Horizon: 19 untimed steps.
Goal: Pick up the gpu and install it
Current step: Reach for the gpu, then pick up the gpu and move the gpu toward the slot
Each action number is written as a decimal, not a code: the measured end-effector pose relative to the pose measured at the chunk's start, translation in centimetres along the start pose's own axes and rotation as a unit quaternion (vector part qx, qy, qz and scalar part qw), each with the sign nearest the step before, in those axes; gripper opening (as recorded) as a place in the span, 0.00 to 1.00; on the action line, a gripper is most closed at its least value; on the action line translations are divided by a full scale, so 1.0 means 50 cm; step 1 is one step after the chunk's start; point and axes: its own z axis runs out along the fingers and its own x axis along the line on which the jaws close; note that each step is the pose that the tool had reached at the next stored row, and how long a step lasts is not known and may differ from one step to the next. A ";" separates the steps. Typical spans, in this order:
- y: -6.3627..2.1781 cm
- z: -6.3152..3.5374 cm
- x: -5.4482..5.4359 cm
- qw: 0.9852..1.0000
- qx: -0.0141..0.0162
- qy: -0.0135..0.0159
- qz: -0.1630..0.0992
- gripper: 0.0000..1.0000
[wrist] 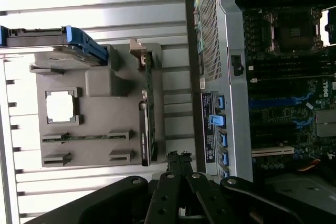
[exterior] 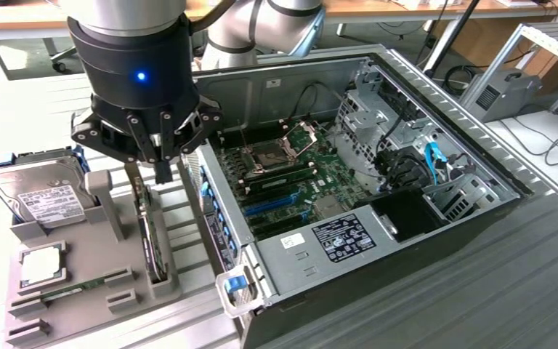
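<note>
The gpu [exterior: 150,236] stands on its edge in a slot of the grey holder [exterior: 99,305], to the exterior view's left of the open computer case [exterior: 482,156]. In the wrist view the gpu [wrist: 146,109] shows edge-on as a thin dark strip with its metal bracket at one end. My gripper [exterior: 160,166] hangs just above the card's upper edge, away from its bracket end. The fingertips [wrist: 172,157] are pressed together with nothing between them, slightly off to the case side of the card.
On the grey holder [wrist: 100,85] also sit a silver hard drive in a blue frame [exterior: 37,190], a square processor chip [exterior: 41,265] and a narrow green memory stick [exterior: 70,292]. The case's motherboard [exterior: 293,178] lies exposed, with blue slots [exterior: 271,205]. Case wall [wrist: 210,66] runs beside the holder.
</note>
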 end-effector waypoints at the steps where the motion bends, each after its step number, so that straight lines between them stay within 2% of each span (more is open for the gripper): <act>1: -0.001 0.000 0.000 1.000 0.000 0.000 0.000 0.11; 8: -0.010 0.000 -0.001 1.000 0.000 0.000 0.000 0.11; 19: -0.010 0.000 -0.001 1.000 0.000 0.000 0.000 0.11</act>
